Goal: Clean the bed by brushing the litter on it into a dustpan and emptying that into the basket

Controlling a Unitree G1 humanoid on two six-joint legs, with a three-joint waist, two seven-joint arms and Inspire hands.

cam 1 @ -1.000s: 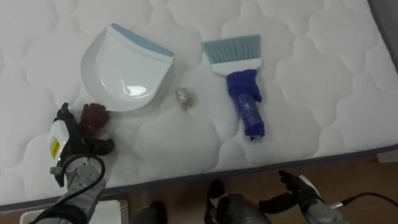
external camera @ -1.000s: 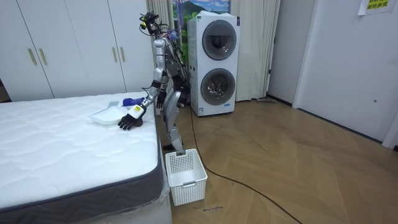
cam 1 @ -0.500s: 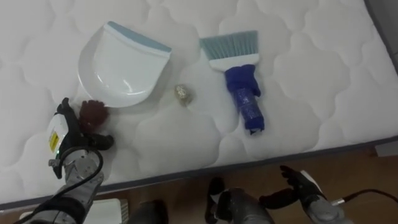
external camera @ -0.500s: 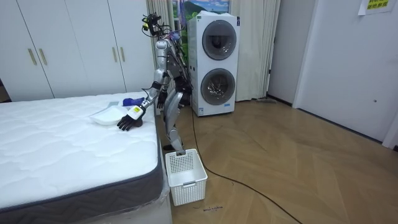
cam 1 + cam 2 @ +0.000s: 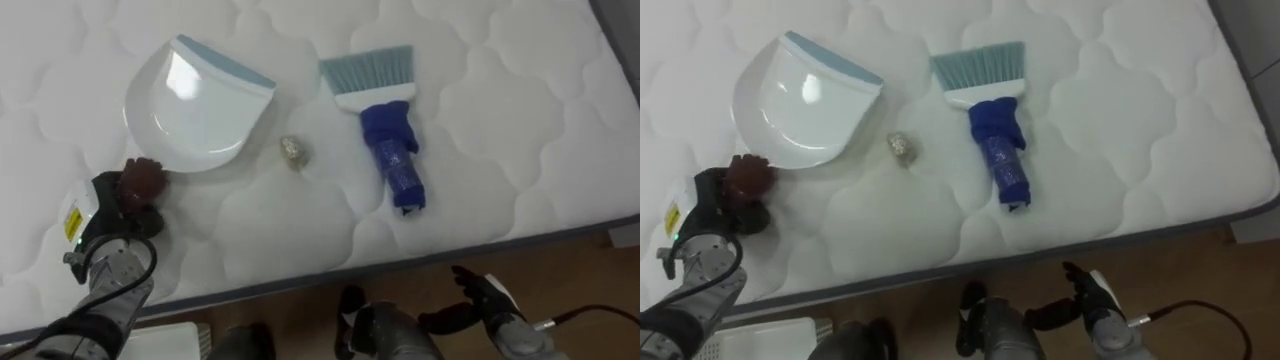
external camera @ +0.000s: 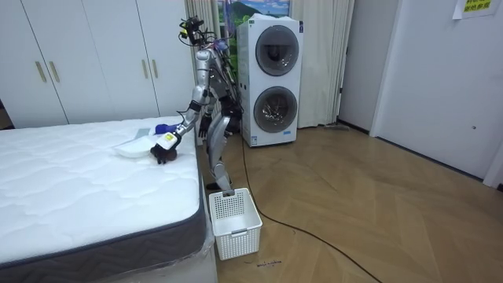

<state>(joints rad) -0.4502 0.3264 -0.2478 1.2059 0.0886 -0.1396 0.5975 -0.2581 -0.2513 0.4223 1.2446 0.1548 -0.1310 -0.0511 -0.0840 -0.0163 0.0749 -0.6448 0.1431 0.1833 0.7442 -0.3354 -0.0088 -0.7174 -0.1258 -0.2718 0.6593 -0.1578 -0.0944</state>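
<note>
— Well, how near the edge did things lie?
— The brush [image 5: 388, 140] lay with its blue handle toward the near edge of the bed [image 5: 500, 120], open quilting to its right. A crumpled scrap [image 5: 293, 151] sat between it and the white dustpan [image 5: 190, 110], touching neither.
— And the hands?
— The left robot hand [image 5: 112, 205] was curled round a dark red lump [image 5: 142, 177] at the dustpan's near rim. The right robot hand [image 5: 478, 298] hung over the wooden floor [image 6: 377, 212], fingers loosely spread.
— The room?
— The robot stood beside the bed, a white basket [image 6: 234, 222] by the mattress corner, stacked washers [image 6: 267, 82] behind.
</note>
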